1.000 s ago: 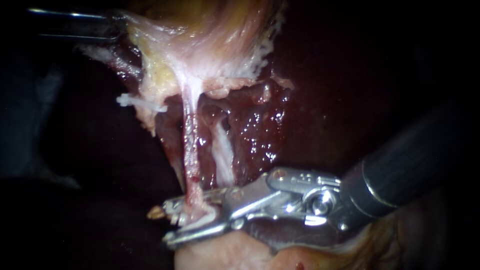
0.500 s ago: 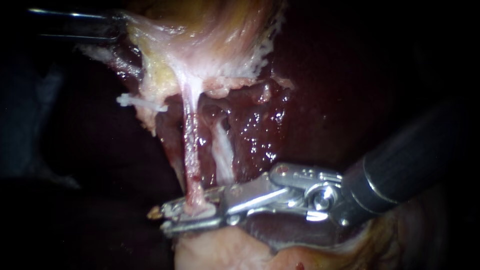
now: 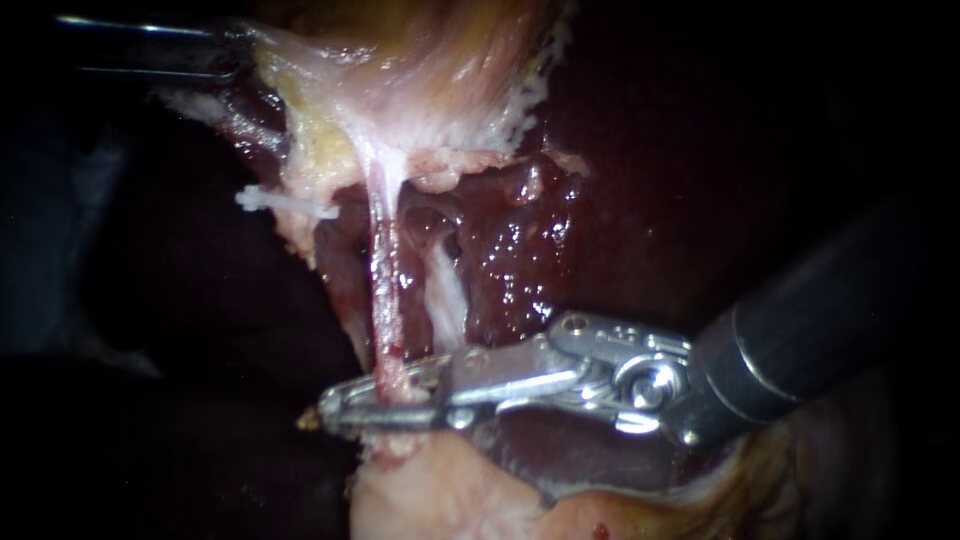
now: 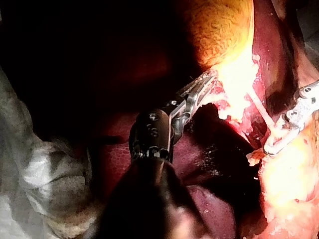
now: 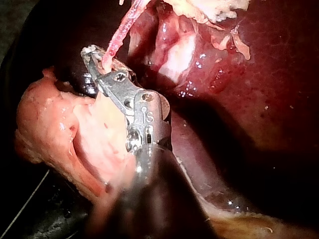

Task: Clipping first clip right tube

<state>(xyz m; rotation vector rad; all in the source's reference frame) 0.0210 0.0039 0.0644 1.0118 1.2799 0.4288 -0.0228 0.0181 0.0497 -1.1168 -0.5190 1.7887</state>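
at lower centre, silver right instrument (image 3: 335, 412) jaws clenched on thin pink glistening tube (image 3: 382, 290); dark left instrument (image 3: 225, 50) jaws grasping pale fibrous gallbladder (image 3: 420, 90); wet dark-red liver (image 3: 520, 250) behind.

The surface (image 5: 35, 214) shows only as a dark patch beside the pale tissue in the right wrist view (what it is made of cannot be told); the liver (image 3: 520, 270) lies on it, dark red and wet; a crumpled pale sheet (image 4: 40, 174) lies beside the liver in the left wrist view.
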